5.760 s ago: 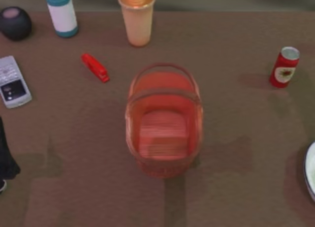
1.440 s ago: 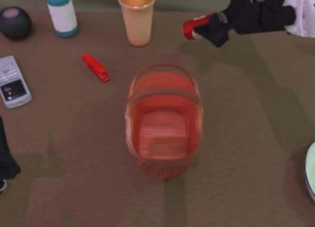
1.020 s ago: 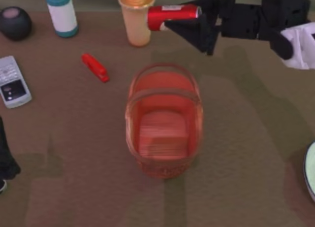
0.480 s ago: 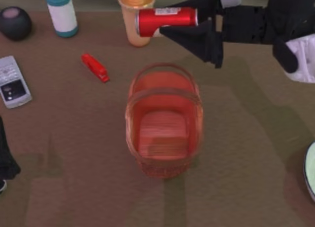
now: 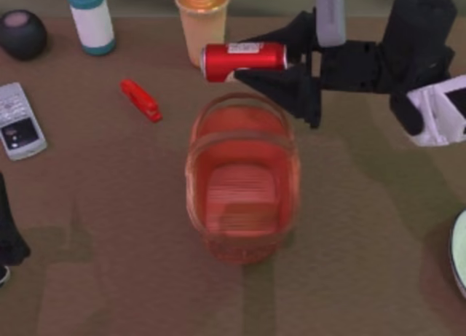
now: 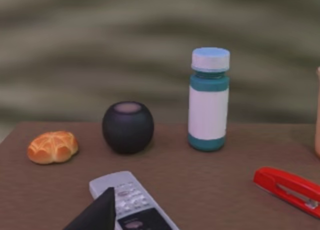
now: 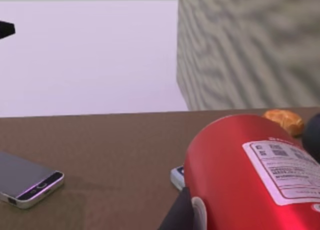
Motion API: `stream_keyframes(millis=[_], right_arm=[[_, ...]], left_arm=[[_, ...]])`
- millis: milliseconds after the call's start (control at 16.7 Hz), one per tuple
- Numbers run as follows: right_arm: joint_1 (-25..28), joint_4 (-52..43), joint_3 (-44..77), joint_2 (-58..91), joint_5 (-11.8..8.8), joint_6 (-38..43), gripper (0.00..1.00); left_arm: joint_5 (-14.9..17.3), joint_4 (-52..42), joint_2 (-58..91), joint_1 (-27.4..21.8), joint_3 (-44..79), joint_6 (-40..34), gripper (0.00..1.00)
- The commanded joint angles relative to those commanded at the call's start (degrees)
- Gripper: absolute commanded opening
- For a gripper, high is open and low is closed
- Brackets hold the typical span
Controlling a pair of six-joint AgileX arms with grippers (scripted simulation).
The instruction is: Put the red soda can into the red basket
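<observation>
The small red cylindrical soda can (image 5: 244, 61) lies on its side in the air, clamped between the two black fingers of the right gripper (image 5: 280, 68), which are closed firmly on its end; it hangs just beyond the far rim of the large oval orange-red woven basket (image 5: 242, 177) with its arched handle, and just beside the tall orange cup (image 5: 202, 24). In the right wrist view the can's red body and white printed label fill the foreground (image 7: 250, 177). The basket stands on the brown table (image 5: 364, 227), near its middle. Left of it lies a flat red stapler (image 5: 140, 99), and farther left a grey remote control (image 5: 19, 121), a dark round speaker (image 5: 23, 33) and a white bottle with teal bands (image 5: 90, 18). The left gripper (image 5: 9, 241) is parked at the table's left edge; I cannot tell how its fingers stand.
</observation>
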Motion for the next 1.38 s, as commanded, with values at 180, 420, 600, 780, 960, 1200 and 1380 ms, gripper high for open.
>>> stream_keyframes(millis=[180, 420, 600, 780, 960, 1200, 1380], right_arm=[[0.3, 7.3, -1.9, 5.1, 0.1, -0.1, 0.0], [0.4, 9.9, -2.9, 7.2, 0.2, -0.1, 0.0], [0.4, 9.9, -2.9, 7.2, 0.2, -0.1, 0.08], [0.4, 9.9, -2.9, 7.2, 0.2, -0.1, 0.3], [0.4, 9.9, -2.9, 7.2, 0.2, -0.1, 0.53], [0.4, 9.9, -2.9, 7.2, 0.2, -0.1, 0.83], [0.4, 9.9, -2.9, 7.2, 0.2, -0.1, 1.0]], left_arm=[[0.0, 0.0, 0.0, 0.0, 0.0, 0.0, 1.0], [0.0, 0.0, 0.0, 0.0, 0.0, 0.0, 1.0], [0.0, 0.0, 0.0, 0.0, 0.0, 0.0, 1.0], [0.0, 0.0, 0.0, 0.0, 0.0, 0.0, 1.0], [0.0, 0.0, 0.0, 0.0, 0.0, 0.0, 1.0], [0.0, 0.0, 0.0, 0.0, 0.0, 0.0, 1.0], [0.0, 0.0, 0.0, 0.0, 0.0, 0.0, 1.0]])
